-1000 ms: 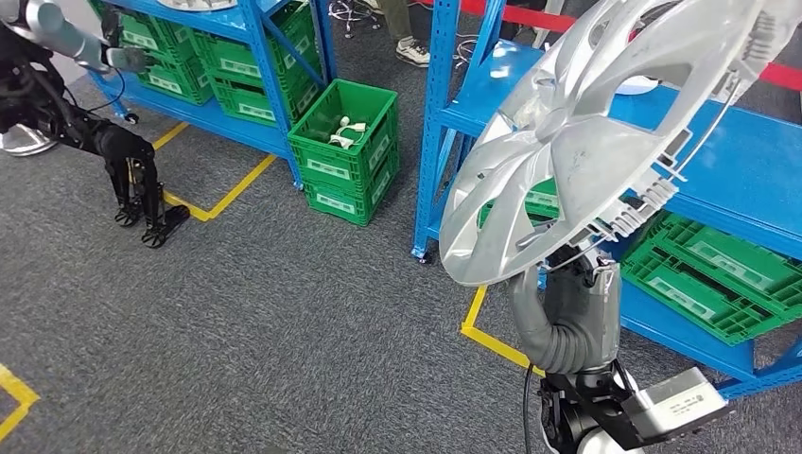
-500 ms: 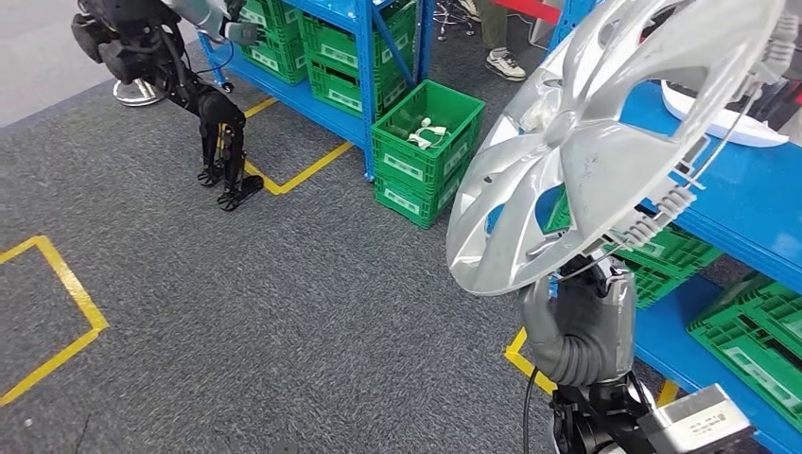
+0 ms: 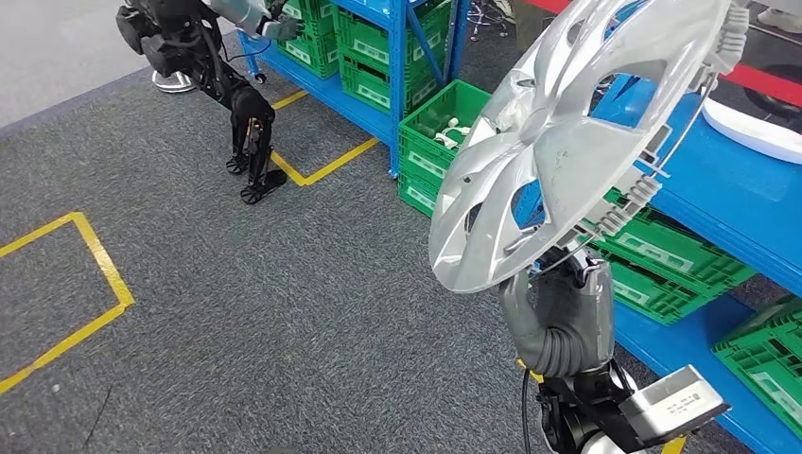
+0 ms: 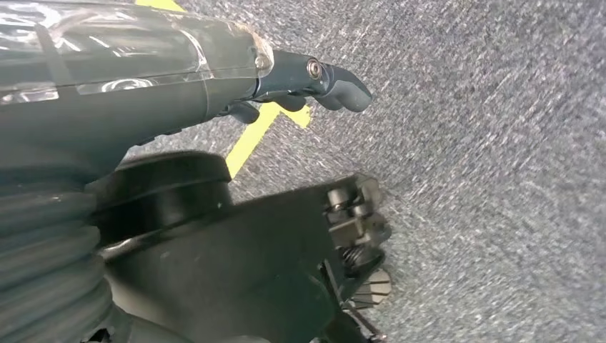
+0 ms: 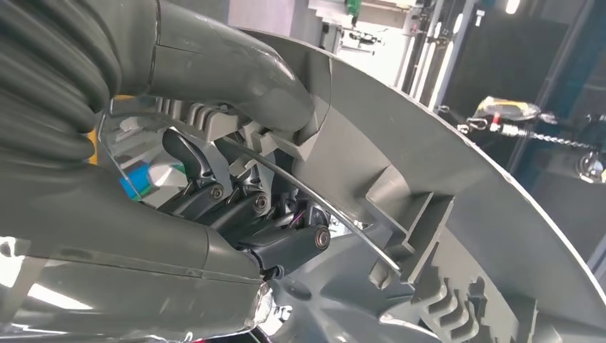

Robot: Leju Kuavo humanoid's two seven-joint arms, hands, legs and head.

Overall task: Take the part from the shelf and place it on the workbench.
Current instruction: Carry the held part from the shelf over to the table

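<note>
We find the silver wheel cover (image 3: pixel 577 132) raised and tilted above the grey carpet (image 3: pixel 236 322), beside the blue shelf (image 3: pixel 757 208). The right hand (image 3: pixel 560 317) grips its lower rim, thumb and fingers (image 5: pixel 207 179) clamped there. The left hand (image 4: pixel 314 78) holds nothing, fingers loosely extended.

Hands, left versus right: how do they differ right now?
The right hand is raised and grips the silver hubcap at its lower rim; the left hand holds nothing. In the right wrist view the right hand's fingers curl around the hubcap's rim, while in the left wrist view the left hand's fingers hang free above the grey carpet. Both have grey ribbed covers and dark fingers.
</note>
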